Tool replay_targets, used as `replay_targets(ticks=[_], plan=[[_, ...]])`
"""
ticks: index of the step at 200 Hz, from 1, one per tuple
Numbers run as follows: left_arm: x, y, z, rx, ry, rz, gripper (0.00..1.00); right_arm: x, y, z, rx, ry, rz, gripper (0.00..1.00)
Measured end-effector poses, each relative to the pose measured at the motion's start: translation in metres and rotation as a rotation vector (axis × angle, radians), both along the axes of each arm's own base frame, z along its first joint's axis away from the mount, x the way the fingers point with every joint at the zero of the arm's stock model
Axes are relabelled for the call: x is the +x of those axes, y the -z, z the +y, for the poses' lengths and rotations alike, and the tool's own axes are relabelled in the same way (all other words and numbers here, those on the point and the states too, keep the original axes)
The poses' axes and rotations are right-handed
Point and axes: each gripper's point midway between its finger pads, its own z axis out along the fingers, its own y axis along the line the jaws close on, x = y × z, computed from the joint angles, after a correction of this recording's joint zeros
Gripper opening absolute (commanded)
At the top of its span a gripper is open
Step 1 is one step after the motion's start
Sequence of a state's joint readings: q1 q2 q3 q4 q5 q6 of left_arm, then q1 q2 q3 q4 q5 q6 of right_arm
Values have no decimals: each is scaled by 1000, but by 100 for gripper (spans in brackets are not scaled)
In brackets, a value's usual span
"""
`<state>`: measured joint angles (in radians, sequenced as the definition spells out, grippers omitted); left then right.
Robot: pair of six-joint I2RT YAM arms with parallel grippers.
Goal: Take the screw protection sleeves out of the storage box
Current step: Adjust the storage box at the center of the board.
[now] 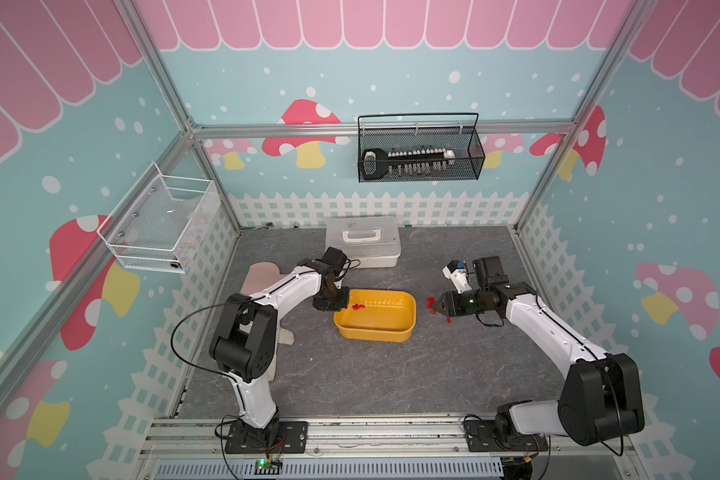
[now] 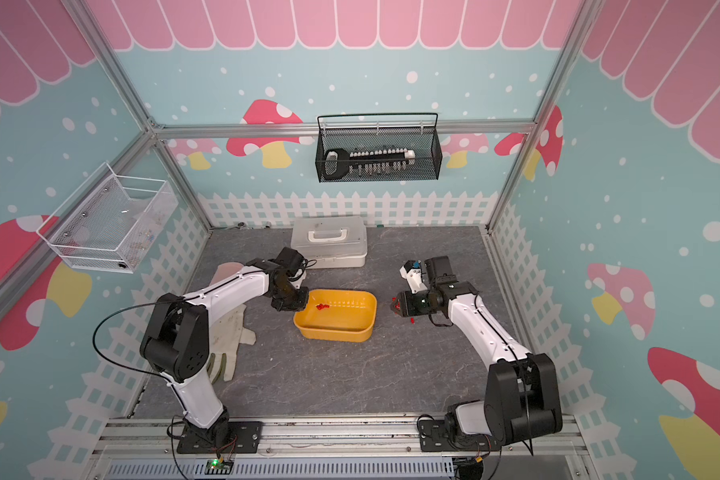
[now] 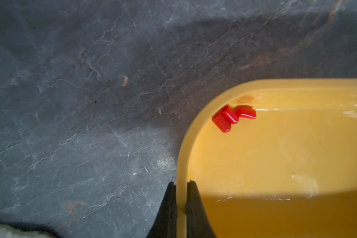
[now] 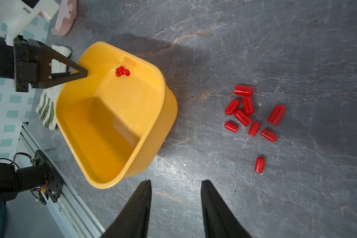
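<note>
Yellow-orange plastic storage box (image 1: pixel 371 332) is laid lengthwise parallel to table's (image 1: pixel 391 382) rear edge; three red tubular screw protection sleeves (image 3: pixel 233 118), axes mixed, are lodged in its left rear corner. Rim possibly clamped by left gripper (image 3: pixel 181 183); right gripper (image 4: pixel 176 181) parted.

Two white-and-black robot arms
The left arm (image 1: pixel 252 399) and right arm (image 1: pixel 549 328) share glossy white link shells, bulky matte black joint housings and black screwed base plates (image 1: pixel 294 434); thin black cables (image 1: pixel 172 334) loop alongside, a white blocky bracket (image 1: pixel 458 278) and a green light (image 1: pixel 472 298) mark the right wrist, and the right gripper (image 4: pixel 175 182) has slim black fingers (image 4: pixel 136 212) tapering to points
</note>
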<state>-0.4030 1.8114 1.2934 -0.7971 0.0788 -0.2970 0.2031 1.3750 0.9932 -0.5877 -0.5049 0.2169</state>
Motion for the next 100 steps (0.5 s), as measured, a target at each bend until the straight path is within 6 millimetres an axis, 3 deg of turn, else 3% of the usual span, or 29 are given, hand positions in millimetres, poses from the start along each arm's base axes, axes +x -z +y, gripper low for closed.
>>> replay_targets(ticks=[18, 45, 54, 76, 100], plan=[[-4, 9, -5, 14, -6, -29, 41, 0, -12, 11, 0, -41, -27, 44], [-8, 11, -15, 31, -4, -86, 49, -2, -27, 28, -3, -103, -73, 45], [-6, 6, -18, 27, -5, -113, 55, -3, -31, 32, -4, -116, -83, 44], [2, -13, -22, 8, -23, -193, 57, -4, -36, 44, -20, -154, -94, 44], [5, -43, -19, -21, -49, -283, 57, -5, -38, 80, -58, -249, -117, 44]])
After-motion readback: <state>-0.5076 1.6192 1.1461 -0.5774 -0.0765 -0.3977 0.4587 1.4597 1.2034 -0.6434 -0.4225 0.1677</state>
